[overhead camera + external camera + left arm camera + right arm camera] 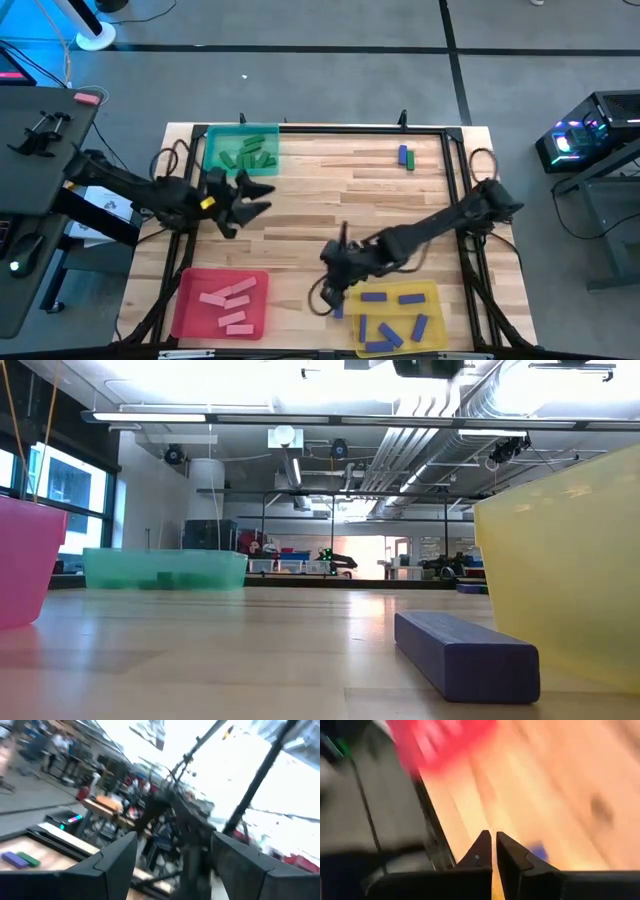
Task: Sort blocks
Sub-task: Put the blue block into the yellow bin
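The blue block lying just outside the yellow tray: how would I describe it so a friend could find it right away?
Start at the yellow square tray at the table's near right corner. Just off its left edge, on the bare wood, lies a small blue-purple rectangular block, right by the shut right gripper. Unlike most other blue blocks, it lies outside the tray rather than in it.

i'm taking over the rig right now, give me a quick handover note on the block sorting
Left gripper: open, empty, beside the green tray.
Right gripper: shut, holding nothing visible, by the yellow tray's left edge.
Done: green blocks in the green tray, pink blocks in the red tray, blue blocks in the yellow tray.
Left: blue block on the table beside the yellow tray; a blue and green pair far right.
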`<state>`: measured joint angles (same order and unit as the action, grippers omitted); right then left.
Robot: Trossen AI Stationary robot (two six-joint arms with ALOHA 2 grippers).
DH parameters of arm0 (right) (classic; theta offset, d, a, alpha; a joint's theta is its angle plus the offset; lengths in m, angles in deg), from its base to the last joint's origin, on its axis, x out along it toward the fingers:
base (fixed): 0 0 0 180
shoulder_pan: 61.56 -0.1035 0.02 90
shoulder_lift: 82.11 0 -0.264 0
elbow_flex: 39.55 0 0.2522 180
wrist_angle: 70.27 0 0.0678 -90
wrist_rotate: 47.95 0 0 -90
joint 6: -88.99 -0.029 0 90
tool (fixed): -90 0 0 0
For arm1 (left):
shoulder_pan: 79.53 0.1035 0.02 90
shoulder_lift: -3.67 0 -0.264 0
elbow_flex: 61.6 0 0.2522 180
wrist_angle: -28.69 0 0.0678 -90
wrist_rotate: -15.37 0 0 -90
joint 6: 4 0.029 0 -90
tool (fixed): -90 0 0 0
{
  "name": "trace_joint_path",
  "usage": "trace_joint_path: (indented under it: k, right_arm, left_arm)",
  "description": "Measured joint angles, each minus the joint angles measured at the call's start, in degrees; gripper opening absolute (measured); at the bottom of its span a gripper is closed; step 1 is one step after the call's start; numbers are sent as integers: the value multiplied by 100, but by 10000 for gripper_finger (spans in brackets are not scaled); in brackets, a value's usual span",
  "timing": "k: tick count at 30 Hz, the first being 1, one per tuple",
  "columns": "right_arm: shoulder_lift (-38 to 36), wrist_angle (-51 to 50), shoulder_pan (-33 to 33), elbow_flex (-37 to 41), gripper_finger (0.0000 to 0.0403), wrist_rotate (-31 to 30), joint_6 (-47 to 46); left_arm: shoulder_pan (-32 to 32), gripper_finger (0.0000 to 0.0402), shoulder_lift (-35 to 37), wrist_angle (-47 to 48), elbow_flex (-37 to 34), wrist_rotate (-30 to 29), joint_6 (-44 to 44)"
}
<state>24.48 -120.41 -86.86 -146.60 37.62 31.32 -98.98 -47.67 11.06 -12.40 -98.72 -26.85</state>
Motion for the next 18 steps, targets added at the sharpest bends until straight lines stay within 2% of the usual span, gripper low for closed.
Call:
trace_joint_path:
  k: [4,7,15,18]
  right_arm:
    - [689,-1242,24,-550,0,1256,449]
    - [1192,-1739,15,-865,0,1781,781]
    - [2055,-2173,140,-1730,0,2112,1720]
    - [2282,-2756,142,-1943,0,1796,2395]
  left_arm:
    - [0,238,202,11,2,-232,-2]
    - [-2,238,201,30,2,-233,-2]
    - [-2,238,-114,34,2,-262,-92]
    - [-2,238,-242,37,2,-263,-94]
